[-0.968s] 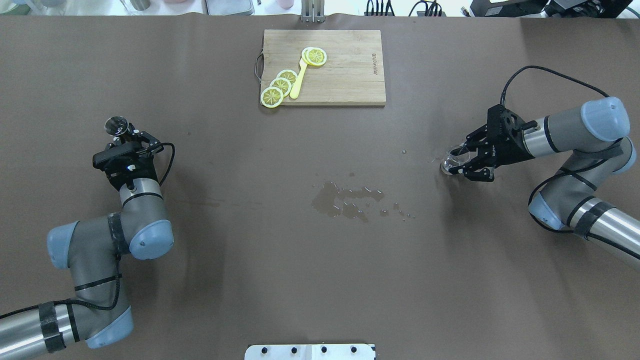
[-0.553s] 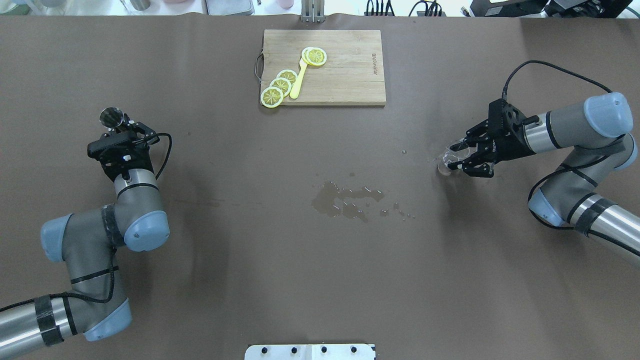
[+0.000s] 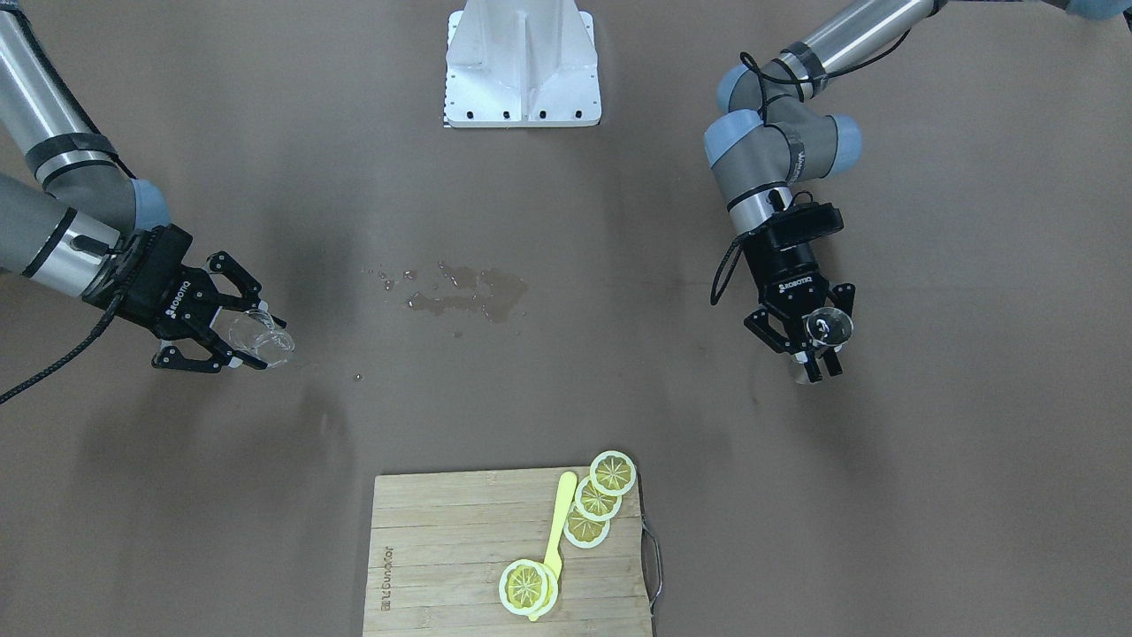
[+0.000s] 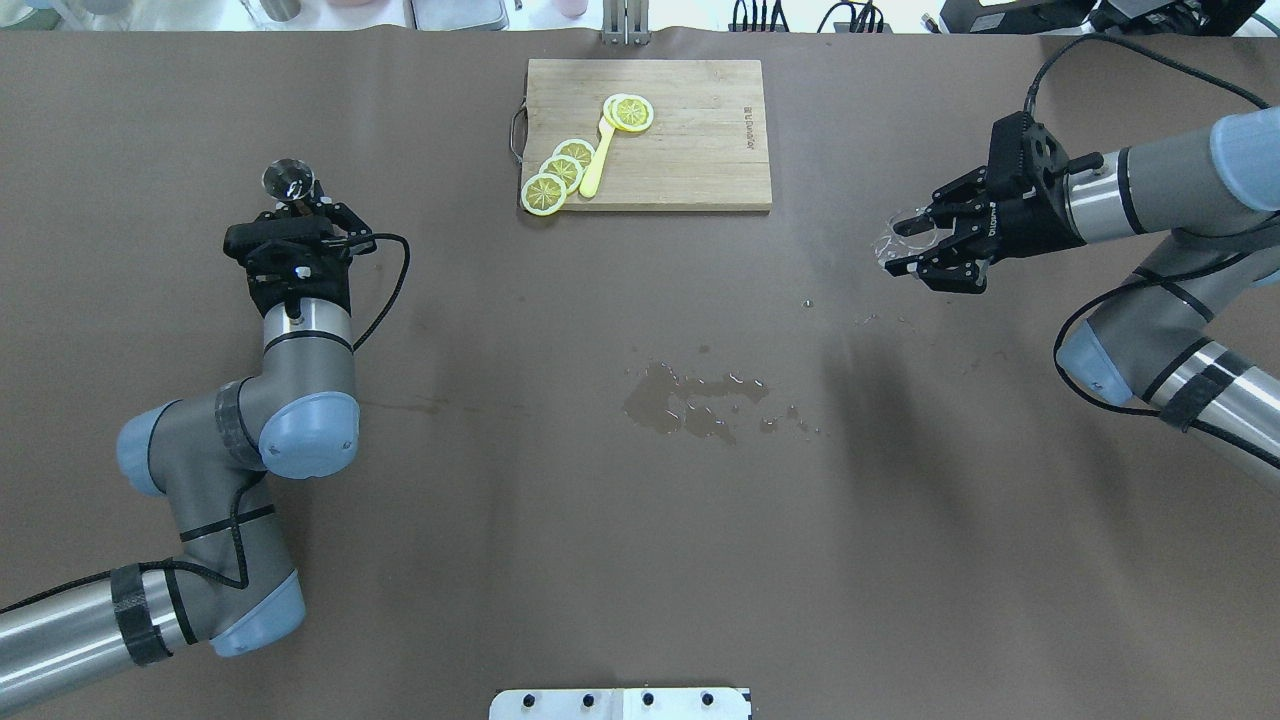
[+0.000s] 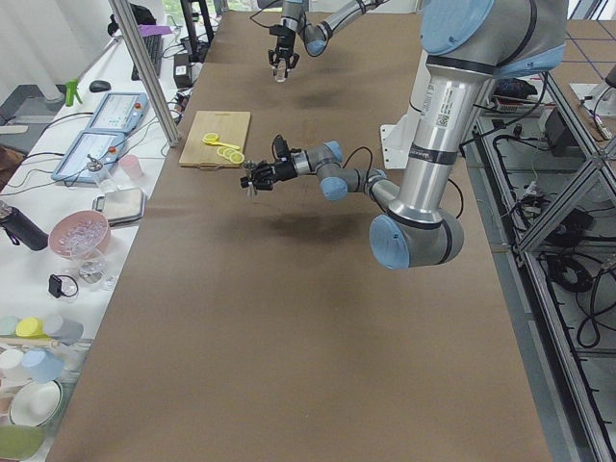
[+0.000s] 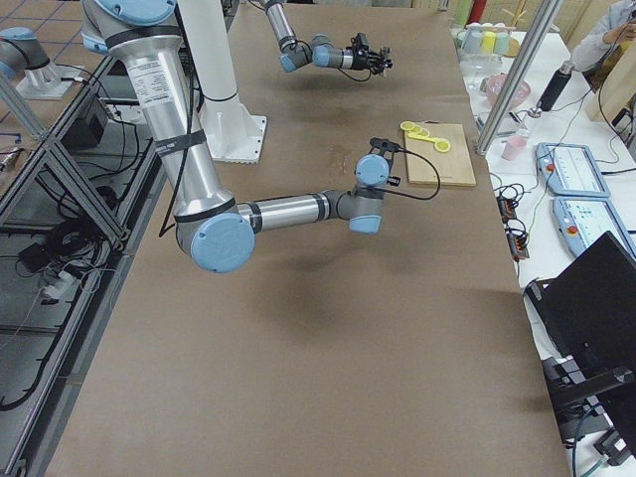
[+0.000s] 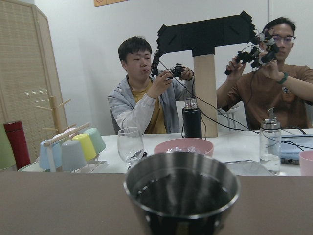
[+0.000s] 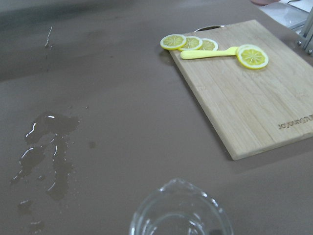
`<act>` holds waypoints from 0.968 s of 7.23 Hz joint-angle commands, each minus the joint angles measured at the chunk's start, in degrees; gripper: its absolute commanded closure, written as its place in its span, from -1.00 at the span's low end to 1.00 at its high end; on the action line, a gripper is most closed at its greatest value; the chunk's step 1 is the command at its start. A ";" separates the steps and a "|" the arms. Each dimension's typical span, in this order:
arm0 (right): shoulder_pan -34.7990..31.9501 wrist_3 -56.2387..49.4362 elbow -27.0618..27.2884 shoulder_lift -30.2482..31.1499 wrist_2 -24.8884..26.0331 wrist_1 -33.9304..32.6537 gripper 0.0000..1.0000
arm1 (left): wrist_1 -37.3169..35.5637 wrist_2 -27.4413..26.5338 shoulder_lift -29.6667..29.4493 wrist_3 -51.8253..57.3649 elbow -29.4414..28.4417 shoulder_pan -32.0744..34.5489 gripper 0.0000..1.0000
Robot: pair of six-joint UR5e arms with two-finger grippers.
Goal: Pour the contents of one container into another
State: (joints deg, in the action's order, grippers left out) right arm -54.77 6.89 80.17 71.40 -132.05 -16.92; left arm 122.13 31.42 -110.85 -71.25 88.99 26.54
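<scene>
- The left gripper (image 4: pixel 297 207) is clenched on a steel cup (image 4: pixel 288 180), which it holds upright and clear of the table (image 4: pixel 500 550) on the robot's left side. In the left wrist view the cup's rim (image 7: pixel 182 182) fills the lower frame. Its inside is dark and glossy, and whether it holds liquid cannot be told.
- The right gripper (image 4: pixel 896 248) grasps a clear glass jug (image 4: pixel 893 238) with a small spout. It is raised above the table on the robot's right side, well apart from the cup. Its tilt cannot be judged.
- A puddle (image 4: pixel 700 395) lies on the brown table near the middle, between the two arms, with scattered droplets beside it.
- A wooden cutting board (image 4: pixel 690 150) rests at the table's far edge. It carries lemon slices (image 4: pixel 560 170) and a yellow spoon (image 4: pixel 597 160) that lies among the slices.
- Two people (image 7: pixel 146 93) sit behind a white counter (image 7: pixel 244 142) beyond the table, each holding a control device.
</scene>
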 commanded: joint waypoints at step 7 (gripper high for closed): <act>1.51 -28.57 25.29 0.14 11.65 -45.45 1.00 | 27.68 24.17 -5.35 34.72 -4.26 0.27 1.00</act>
State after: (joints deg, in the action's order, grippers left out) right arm -53.71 -17.68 103.11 71.79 -119.84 -57.11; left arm 145.88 51.12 -116.16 -40.86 84.84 26.68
